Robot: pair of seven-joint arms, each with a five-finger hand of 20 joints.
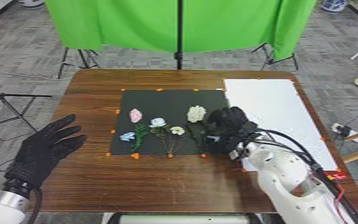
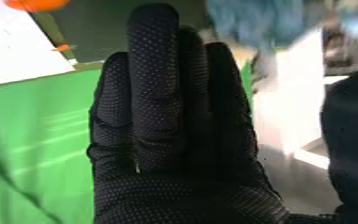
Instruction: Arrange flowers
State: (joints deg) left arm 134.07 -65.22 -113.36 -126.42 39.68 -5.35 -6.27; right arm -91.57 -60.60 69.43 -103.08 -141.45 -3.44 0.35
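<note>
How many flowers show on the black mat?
5: the pink flower; the blue flower below it; the pale blue flower right of both; the small cream flower right of that; the large cream flower beyond it. The right hand may hide more.

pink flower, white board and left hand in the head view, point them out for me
Pink flower [image 1: 135,115]: head view, on the middle of its petals.
White board [image 1: 264,99]: head view, on its bare surface.
Left hand [image 1: 39,149]: head view, on the black glove.
</note>
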